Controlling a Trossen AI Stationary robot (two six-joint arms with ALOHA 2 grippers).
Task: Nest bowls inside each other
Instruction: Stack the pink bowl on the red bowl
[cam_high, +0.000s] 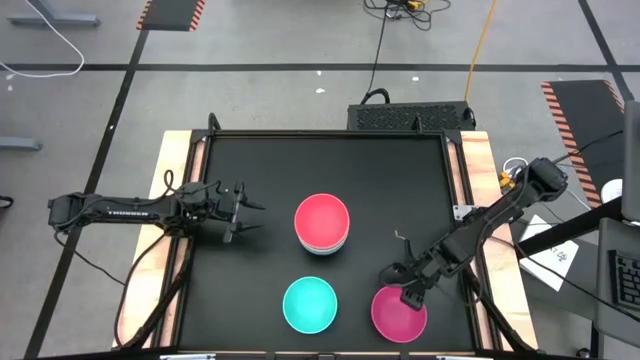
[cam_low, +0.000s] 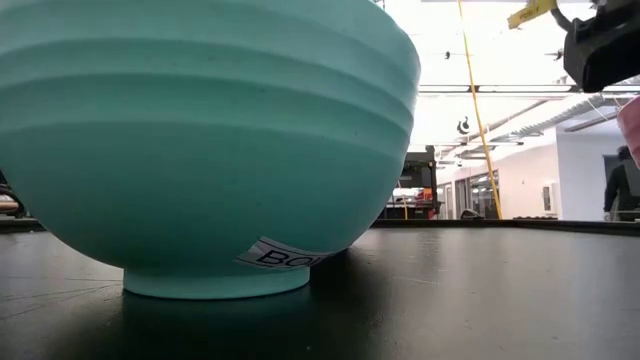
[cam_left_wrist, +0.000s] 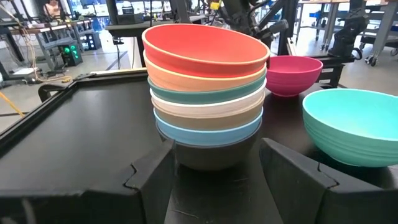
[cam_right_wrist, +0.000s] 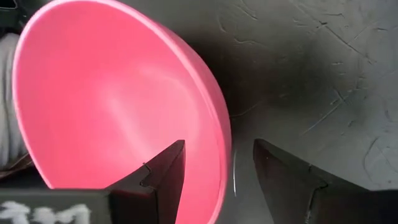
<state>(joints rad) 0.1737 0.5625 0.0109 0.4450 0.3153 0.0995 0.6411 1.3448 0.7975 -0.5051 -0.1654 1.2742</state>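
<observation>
A stack of several nested bowls (cam_high: 322, 222) stands mid-table, the red-pink bowl (cam_left_wrist: 205, 46) on top and a black one (cam_left_wrist: 214, 155) on the table at the bottom. The turquoise bowl (cam_high: 310, 304) and the magenta bowl (cam_high: 395, 315) stand apart near the near edge. My left gripper (cam_high: 250, 212) is open, level, just left of the stack, and faces it (cam_left_wrist: 216, 149). My right gripper (cam_high: 408, 293) is open over the magenta bowl's far rim (cam_right_wrist: 221, 168). One finger (cam_right_wrist: 165, 177) is inside the bowl and one (cam_right_wrist: 286, 180) outside, with a gap on both sides.
The black mat (cam_high: 260, 160) has a raised frame (cam_high: 330, 133) around it. The turquoise bowl (cam_low: 200, 140) fills the low view close to the near edge. Bare mat lies on the far half and between the stack and the right arm (cam_high: 480, 225).
</observation>
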